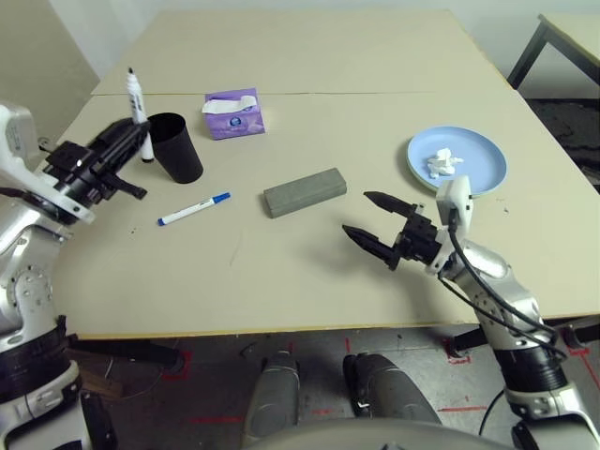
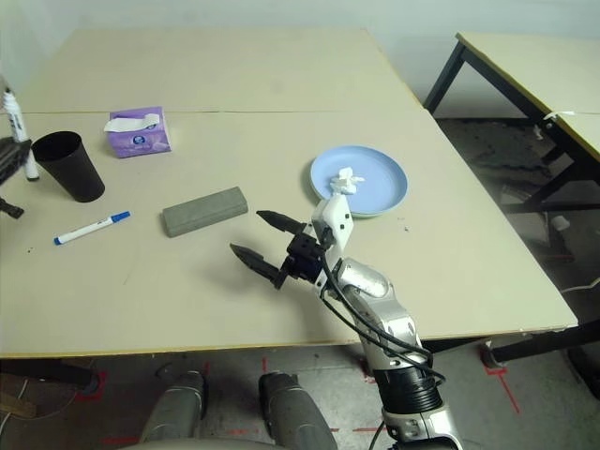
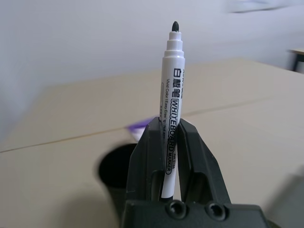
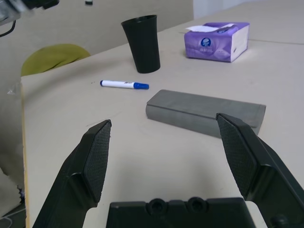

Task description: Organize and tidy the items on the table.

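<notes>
Left gripper (image 3: 167,156) clamped on an upright white marker (image 3: 170,109), black cup (image 1: 175,146) just beside it, right gripper (image 4: 164,156) spread wide, grey glasses case (image 4: 205,112) just ahead

The white pen (image 3: 169,118) reads "WHITEBOARD MARKER" down its barrel, under larger characters I cannot make out.

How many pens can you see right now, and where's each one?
2. One white marker is held upright in the left gripper, beside the black cup. The blue-capped pen lies on the table in front of that cup.
</notes>
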